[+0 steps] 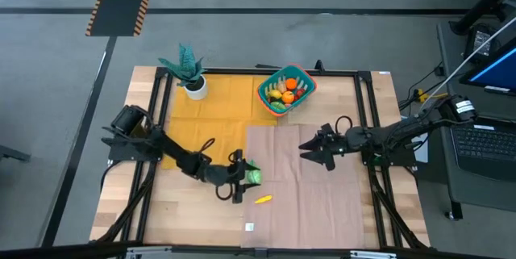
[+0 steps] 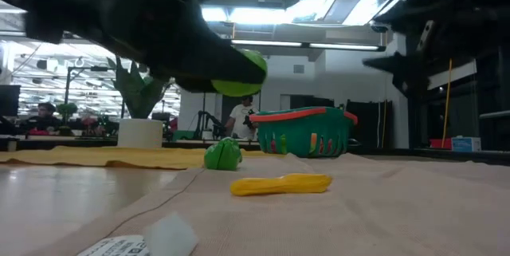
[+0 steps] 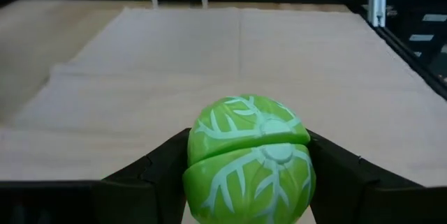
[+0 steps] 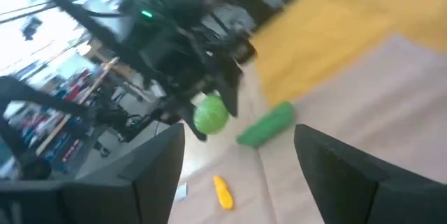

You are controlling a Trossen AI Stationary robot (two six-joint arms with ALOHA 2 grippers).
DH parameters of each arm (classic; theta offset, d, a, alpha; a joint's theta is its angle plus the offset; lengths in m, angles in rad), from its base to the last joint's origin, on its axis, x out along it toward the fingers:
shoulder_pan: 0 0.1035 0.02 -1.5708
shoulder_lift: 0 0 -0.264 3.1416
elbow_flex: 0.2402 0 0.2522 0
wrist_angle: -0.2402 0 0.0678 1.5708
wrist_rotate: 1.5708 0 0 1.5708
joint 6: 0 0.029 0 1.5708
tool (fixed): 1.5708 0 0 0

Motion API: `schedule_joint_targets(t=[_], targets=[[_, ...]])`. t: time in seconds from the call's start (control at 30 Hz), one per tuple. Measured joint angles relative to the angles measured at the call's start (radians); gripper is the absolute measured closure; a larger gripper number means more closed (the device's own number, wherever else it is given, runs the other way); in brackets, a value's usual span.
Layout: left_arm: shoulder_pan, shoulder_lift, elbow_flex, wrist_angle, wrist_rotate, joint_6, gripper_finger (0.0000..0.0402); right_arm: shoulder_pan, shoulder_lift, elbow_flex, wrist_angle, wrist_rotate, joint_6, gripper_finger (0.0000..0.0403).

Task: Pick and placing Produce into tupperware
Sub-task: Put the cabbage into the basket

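Note:
A round light-green toy cabbage (image 3: 248,160) hangs above the beige cloth, with my left gripper (image 1: 247,176) shut on it at the table's near middle. On the cloth below lie a green oblong vegetable (image 4: 265,125), also seen in the low view (image 2: 222,155), and a yellow piece (image 1: 263,199). The teal tupperware (image 1: 300,76) with its orange-red rim stands at the far middle and holds several red, orange, yellow and green pieces. My right gripper (image 1: 316,151) hovers open over the cloth right of centre, with nothing between its fingers. My left gripper pinches the cabbage's two opposite sides (image 3: 197,155) between its two fingers (image 3: 150,178). The fingers come nearly level from the table's left side. The cabbage (image 2: 239,72) is lifted clear of the cloth.
A teal potted plant (image 1: 190,72) in a white pot stands at the far left on a yellow cloth (image 1: 218,102). A beige cloth (image 1: 322,202) covers the near right. A small white tag (image 1: 249,227) lies near the front edge. Black frame rails (image 1: 372,122) run along the table's sides.

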Motion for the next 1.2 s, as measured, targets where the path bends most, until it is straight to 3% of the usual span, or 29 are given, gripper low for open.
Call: schedule_joint_targets(t=[0.2,0.47,0.7,0.93,1.2], targets=[[0.092,0.000,0.000,0.043,0.104,0.107,0.0181,-0.045,0.005,0.000,-0.134,0.000,0.133,0.0131],[0.202,0.000,0.000,0.066,0.193,0.181,0.0183,-0.053,0.020,0.000,-0.123,-0.009,0.209,0.0131],[0.267,0.000,0.010,0.130,0.272,0.249,0.0183,-0.053,0.020,0.000,0.007,-0.010,0.207,0.0131],[0.339,0.000,0.106,0.045,0.384,0.333,0.0183,-0.053,0.030,0.000,0.060,0.008,0.147,0.0131],[0.409,0.000,0.168,-0.025,0.475,0.367,0.0182,-0.053,0.153,0.082,0.116,-0.004,0.080,0.0131]])
